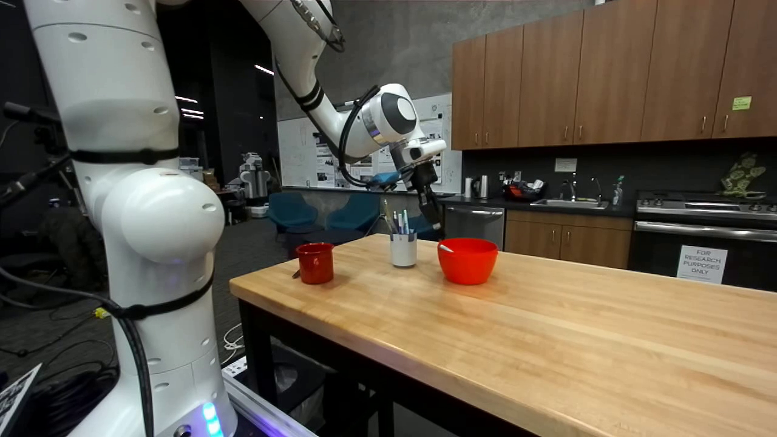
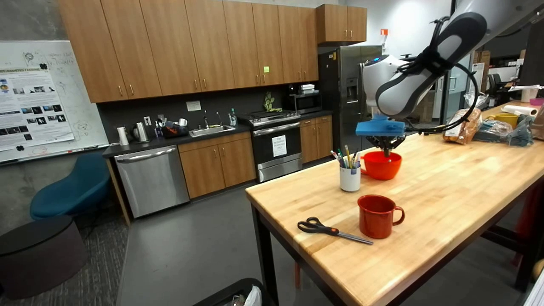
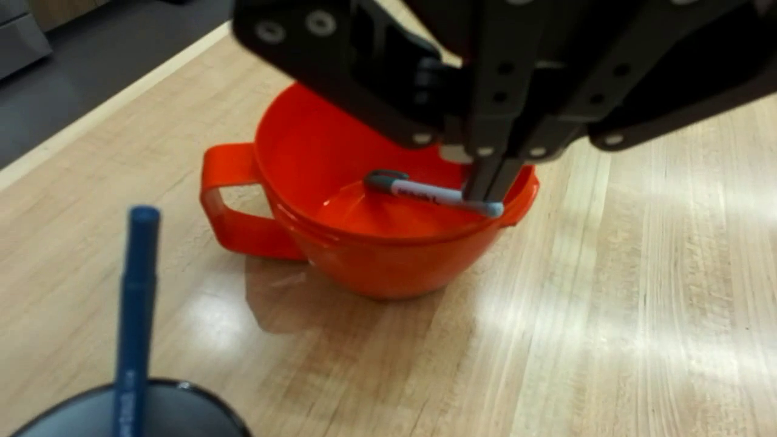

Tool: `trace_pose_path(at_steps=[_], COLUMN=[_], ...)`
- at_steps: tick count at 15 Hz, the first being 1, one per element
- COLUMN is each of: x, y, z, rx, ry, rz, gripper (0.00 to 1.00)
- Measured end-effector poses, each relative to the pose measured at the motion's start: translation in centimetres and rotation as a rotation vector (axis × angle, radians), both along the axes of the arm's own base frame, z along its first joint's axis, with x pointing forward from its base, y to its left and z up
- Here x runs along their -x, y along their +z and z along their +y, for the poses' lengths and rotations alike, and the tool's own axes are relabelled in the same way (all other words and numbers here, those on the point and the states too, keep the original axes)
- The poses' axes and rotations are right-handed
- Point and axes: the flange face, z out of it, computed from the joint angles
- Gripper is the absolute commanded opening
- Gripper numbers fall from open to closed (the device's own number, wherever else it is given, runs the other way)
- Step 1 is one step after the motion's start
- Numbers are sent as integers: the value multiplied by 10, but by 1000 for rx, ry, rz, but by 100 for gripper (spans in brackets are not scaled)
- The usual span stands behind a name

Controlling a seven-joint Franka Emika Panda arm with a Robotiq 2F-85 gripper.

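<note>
An orange-red bowl with a handle (image 3: 376, 261) stands on the wooden table, seen also in both exterior views as a bowl (image 1: 467, 264) and a bowl (image 2: 382, 165). Inside it a light marker with a dark cap (image 3: 419, 191) leans slantwise, its blue-grey end up near the rim. My gripper (image 3: 487, 197) is shut, its fingertips pressed together over the bowl, just in front of that end of the marker. Nothing shows between the fingers; whether they touch the marker I cannot tell. In an exterior view the gripper (image 2: 386, 154) points down into the bowl.
Beside the bowl stands a white cup (image 2: 349, 180) of pens; its blue pen (image 3: 136, 291) rises close to the wrist camera. A dark red mug (image 2: 376, 219) and black scissors (image 2: 316, 226) lie nearer the table's end. Bagged items (image 2: 461, 125) sit along the far side.
</note>
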Motion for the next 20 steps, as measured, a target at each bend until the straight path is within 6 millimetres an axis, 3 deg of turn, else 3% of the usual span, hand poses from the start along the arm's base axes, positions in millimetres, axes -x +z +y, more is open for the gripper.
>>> trace_pose_path(at_steps=[2,3,7,10,15,20], x=[-2,-3,-2,-3,-1,0], y=[15,24,46,40,14,-4], z=[-1,-1,0,1,-9,-32], rx=[-1,1,13,-7,-61,-73], ry=[4,6,25,98,288,393], rz=[-25,-39,-67,-61,-48,-22], gripper=[0,21,43,64,98,100])
